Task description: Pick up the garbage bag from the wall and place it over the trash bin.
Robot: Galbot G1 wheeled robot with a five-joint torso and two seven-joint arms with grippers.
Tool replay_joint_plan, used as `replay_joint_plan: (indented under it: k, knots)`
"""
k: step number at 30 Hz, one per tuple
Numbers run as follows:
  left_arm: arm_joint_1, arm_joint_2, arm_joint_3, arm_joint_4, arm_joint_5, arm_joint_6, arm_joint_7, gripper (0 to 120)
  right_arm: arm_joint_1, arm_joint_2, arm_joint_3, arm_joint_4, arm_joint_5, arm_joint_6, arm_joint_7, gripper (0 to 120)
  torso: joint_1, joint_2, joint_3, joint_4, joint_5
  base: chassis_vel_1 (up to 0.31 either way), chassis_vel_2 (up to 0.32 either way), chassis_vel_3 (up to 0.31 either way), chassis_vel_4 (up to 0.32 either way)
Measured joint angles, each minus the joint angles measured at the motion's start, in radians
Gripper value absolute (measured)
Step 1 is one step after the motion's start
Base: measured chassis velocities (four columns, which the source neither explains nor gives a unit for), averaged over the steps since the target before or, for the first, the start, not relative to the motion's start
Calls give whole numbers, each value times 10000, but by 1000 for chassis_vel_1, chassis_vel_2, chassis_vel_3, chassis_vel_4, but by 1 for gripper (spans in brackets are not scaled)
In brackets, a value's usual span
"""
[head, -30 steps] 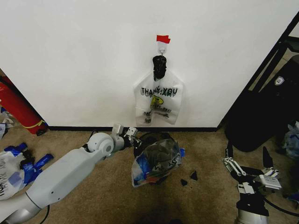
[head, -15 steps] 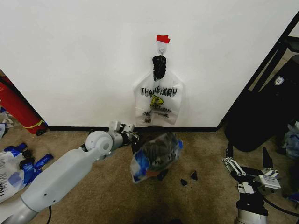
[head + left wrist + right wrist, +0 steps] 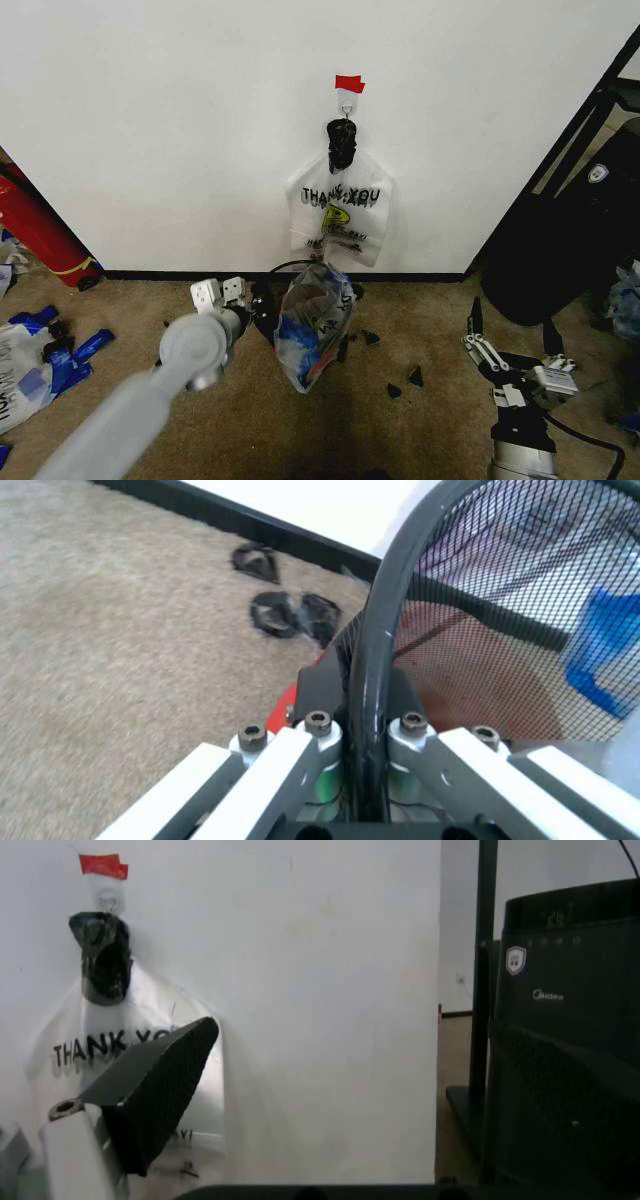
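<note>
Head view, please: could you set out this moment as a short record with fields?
left gripper: shut on the rim of the trash bin, low in front of the wall
trash bin: black mesh, appears tipped off upright
garbage bag: see-through with blue patches, bulging out of the bin's mouth
right gripper: open, idle, low on the robot's right above the carpet
THANK YOU bag: hangs from the hook under the red tape
black scraps: on the carpet beside the bin
</note>
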Motion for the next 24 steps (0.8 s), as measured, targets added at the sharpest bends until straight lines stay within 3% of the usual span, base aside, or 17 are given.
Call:
replay_joint_plan:
  k: [10, 16, 24]
  knots:
    - [584, -855, 491, -195, 618, -875, -1372, 0, -57, 11, -69, -1, -174, -95, 46, 100, 0, 0, 0, -2, 0, 0, 0, 0, 0]
    - [379, -1320, 715, 326, 715, -1117, -1332, 0, -109, 20, -83, 16, -209, -106, 63, 100, 0, 0, 0, -3, 0, 0, 0, 0, 0]
    - [402, -1437, 684, 509, 695, -1121, -1065, 2, -97, 46, -116, -4, -210, -121, 76, 100, 0, 0, 0, -1, 0, 0, 0, 0, 0]
